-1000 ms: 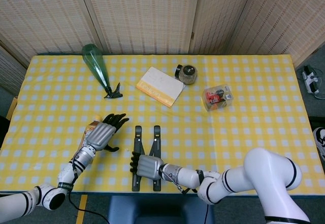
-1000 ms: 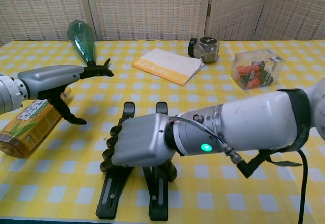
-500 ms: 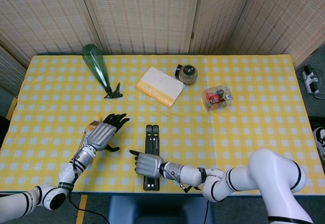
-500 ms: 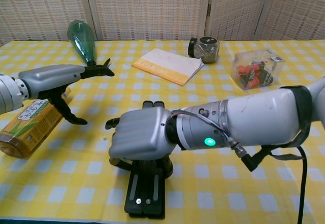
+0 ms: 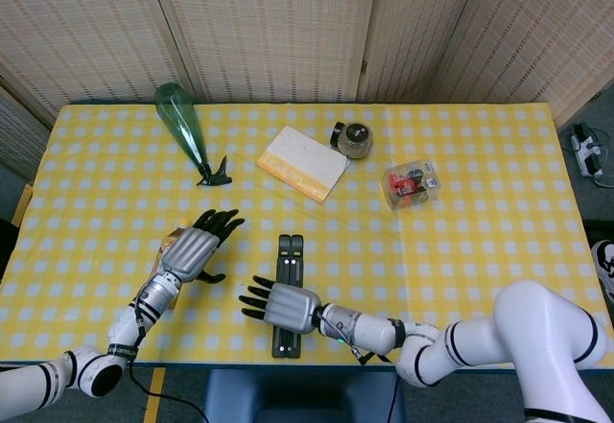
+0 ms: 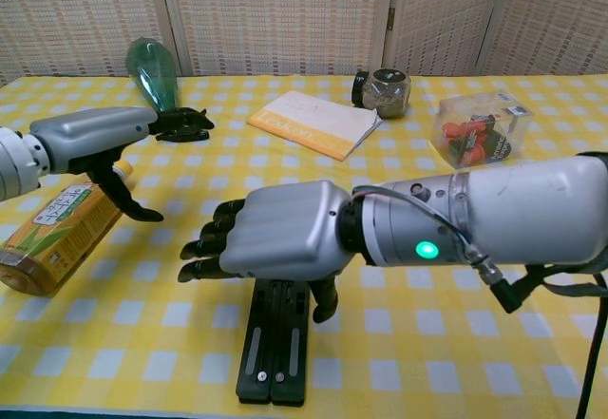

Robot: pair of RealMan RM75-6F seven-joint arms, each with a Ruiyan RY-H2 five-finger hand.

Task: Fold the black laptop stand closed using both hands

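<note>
On yellow-checked counter (image 5: 480, 250): slim black folded laptop stand (image 5: 289, 255); right hand (image 5: 283, 306) above it, fingers spread, holding nothing; left hand (image 5: 200, 247) likewise empty, fingers apart

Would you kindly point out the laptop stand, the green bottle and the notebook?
laptop stand (image 5: 289, 250): head view, far end of bars.
green bottle (image 5: 179, 118): head view, body.
notebook (image 5: 302, 161): head view, cover centre.

The right robot hand (image 6: 285, 241) covered the far end of the folded black laptop stand (image 6: 275, 354) in the chest view, and whether its fingers touched the stand could not be told. The left robot hand (image 6: 90, 139) hid part of the yellow drink bottle (image 6: 52, 237) near the surface's left edge. The bottle's print was too small to read.
</note>
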